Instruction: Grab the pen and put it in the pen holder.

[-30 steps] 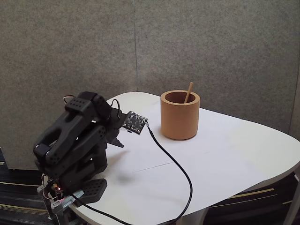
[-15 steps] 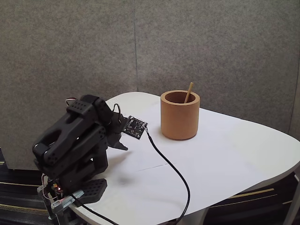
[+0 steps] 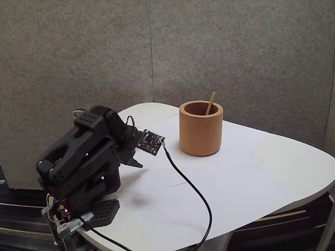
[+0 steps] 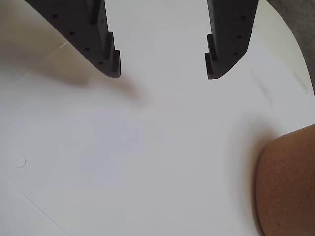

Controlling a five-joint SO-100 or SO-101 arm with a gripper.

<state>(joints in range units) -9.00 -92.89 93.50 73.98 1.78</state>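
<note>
**Pen standing in the holder, claw empty and apart**

In the fixed view the pen (image 3: 210, 102) stands inside the pen holder (image 3: 201, 128), leaning against the far right of its rim with only its upper end showing above the edge. The pen holder sits upright on the white bench (image 3: 261, 172), toward the far side, and its orange-brown wall carries no label or writing.

The black arm (image 3: 78, 157) is folded low at the near left corner of the bench, well apart from the pen holder. A small circuit board (image 3: 150, 140) sits at its wrist, and a black cable (image 3: 193, 193) runs from it across the bench to the near edge.

In the wrist view the claw (image 4: 162, 66) has its two dark fingers (image 4: 101, 39) partly open with nothing between them, above bare bench. The pen holder's wall (image 4: 288, 187) fills the lower right corner.
</note>
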